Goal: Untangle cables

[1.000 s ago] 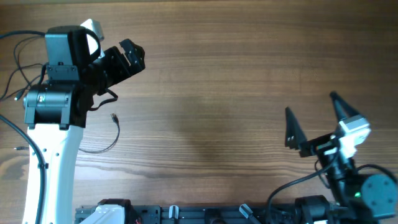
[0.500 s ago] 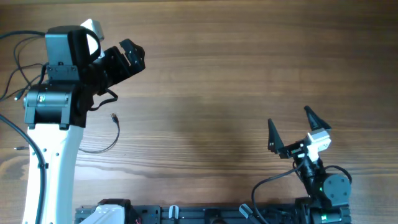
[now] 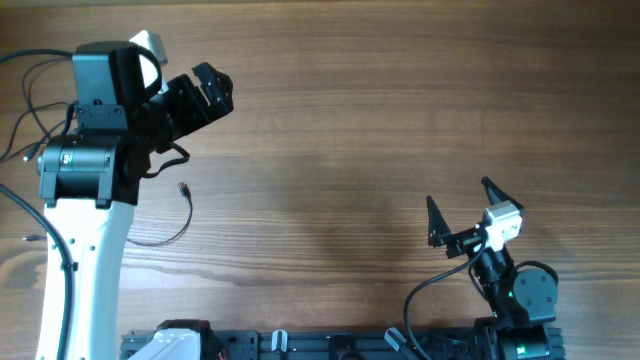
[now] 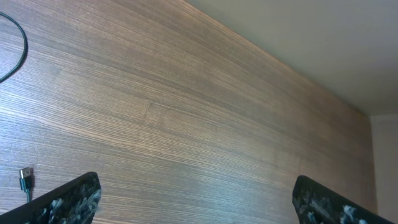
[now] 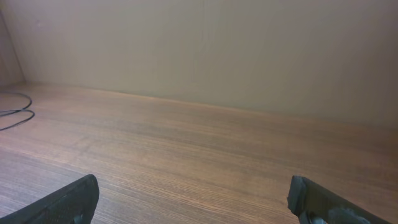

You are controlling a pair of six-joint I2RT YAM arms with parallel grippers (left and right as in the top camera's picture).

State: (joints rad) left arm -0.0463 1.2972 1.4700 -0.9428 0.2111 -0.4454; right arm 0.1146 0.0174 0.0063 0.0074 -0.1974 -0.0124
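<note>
A thin black wire with a tiny plug point(image 3: 190, 212) lies at the left of the brown wooden desk point(image 3: 340, 120); we judge it light and limp, best pinched behind the plug. Our left fingers point(image 4: 74, 199) and right fingers point(image 3: 434, 222) gape wide, empty

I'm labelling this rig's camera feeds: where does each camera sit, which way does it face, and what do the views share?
Overhead: above the brown wooden table, looking straight down; shows the left arm and right arm.
Left wrist: on that wrist, facing across the tabletop; fingertips of the open left hand frame the bottom.
Right wrist: low, facing the beige wall; open right hand likewise.
Shared: the thin black cable's plug end shows overhead and left wrist.
</note>
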